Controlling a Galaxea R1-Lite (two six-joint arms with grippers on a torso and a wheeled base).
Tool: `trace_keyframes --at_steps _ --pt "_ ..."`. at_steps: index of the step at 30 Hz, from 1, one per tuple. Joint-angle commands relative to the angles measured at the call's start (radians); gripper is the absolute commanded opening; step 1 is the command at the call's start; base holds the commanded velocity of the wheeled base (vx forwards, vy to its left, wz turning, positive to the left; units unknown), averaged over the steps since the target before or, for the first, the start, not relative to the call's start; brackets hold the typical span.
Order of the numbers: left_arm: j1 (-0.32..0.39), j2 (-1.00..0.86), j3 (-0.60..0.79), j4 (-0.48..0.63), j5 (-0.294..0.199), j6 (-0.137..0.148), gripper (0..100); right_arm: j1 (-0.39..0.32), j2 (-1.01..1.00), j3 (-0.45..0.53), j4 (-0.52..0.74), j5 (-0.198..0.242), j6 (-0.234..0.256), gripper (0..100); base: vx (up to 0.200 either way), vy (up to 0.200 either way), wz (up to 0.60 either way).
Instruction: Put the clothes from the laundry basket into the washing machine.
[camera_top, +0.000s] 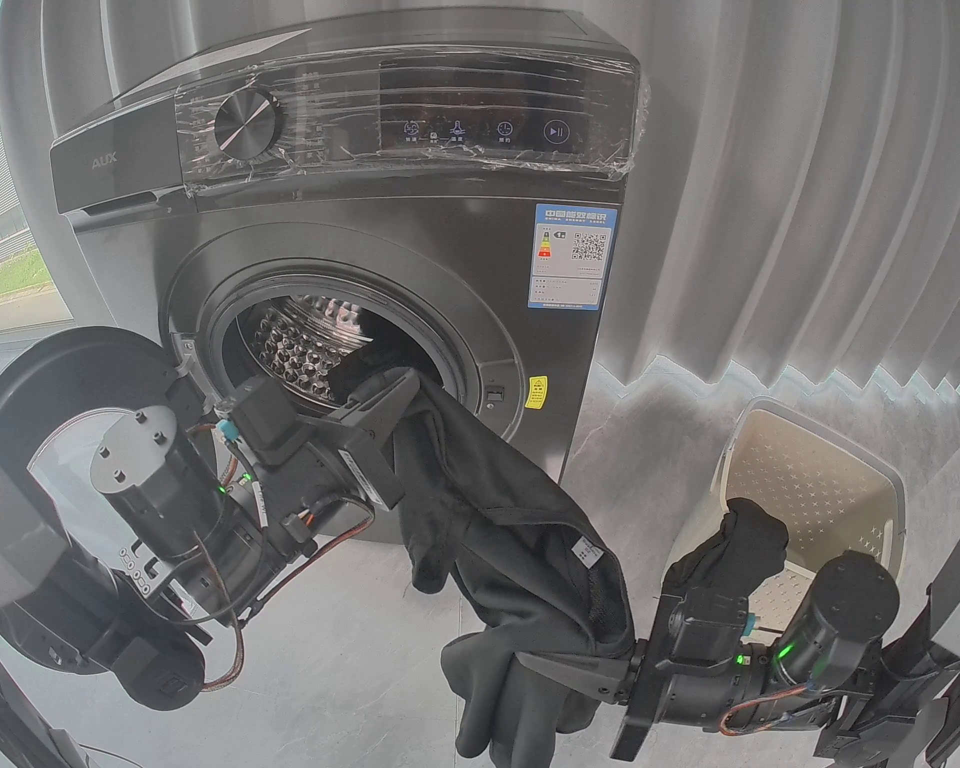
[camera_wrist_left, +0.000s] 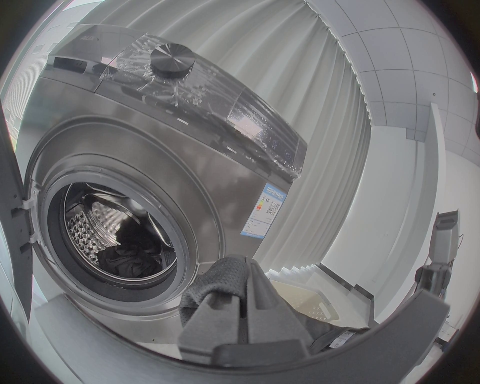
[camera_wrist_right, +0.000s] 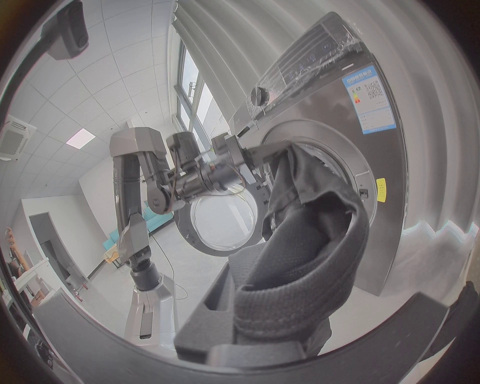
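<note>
Nearest, the right pincer (camera_top: 540, 665) is clamped on the lower end of a black garment (camera_top: 500, 530), which sags above the floor. Just behind it, the laundry basket (camera_top: 820, 480) stands on the floor by the machine's right corner, with another dark piece (camera_top: 740, 540) at its front rim. The left pincer (camera_top: 392, 385) grips the garment's upper end at the lower rim of the washing machine (camera_top: 400, 230) port. Dark clothes (camera_wrist_left: 127, 260) lie in the drum. Loading is in hand. Next, I judge, the left pincer must let go of its end outside the drum, while the right feeds the rest in.
</note>
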Motion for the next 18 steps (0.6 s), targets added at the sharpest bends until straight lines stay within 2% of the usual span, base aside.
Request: trace_keyframes --at_steps 1,5,11,12,14,18 --pt "0.001 0.037 0.006 -0.003 0.002 0.003 0 0.001 -0.052 0.006 -0.001 0.001 0.000 0 0.000 0.000 0.00" --pt "-0.007 0.041 0.031 -0.005 0.001 0.007 0 -0.016 -0.069 -0.042 -0.001 0.003 0.002 0 0.000 0.000 0.00" --pt "-0.008 0.037 0.062 -0.005 -0.006 0.011 0 -0.019 -0.068 -0.048 -0.001 0.003 0.002 0 0.000 0.000 0.00" --pt "-0.008 0.037 0.062 -0.005 -0.006 0.011 100 -0.019 -0.068 -0.048 -0.001 0.003 0.002 0 0.000 0.000 0.00" --pt "-0.010 0.034 0.071 -0.005 -0.007 0.014 100 -0.024 -0.068 -0.056 -0.001 0.003 0.002 0 0.000 0.000 0.00" --pt "-0.010 0.052 0.108 -0.005 -0.006 0.081 100 -0.054 -0.071 -0.085 -0.002 0.001 0.002 0 0.000 0.000 0.00"
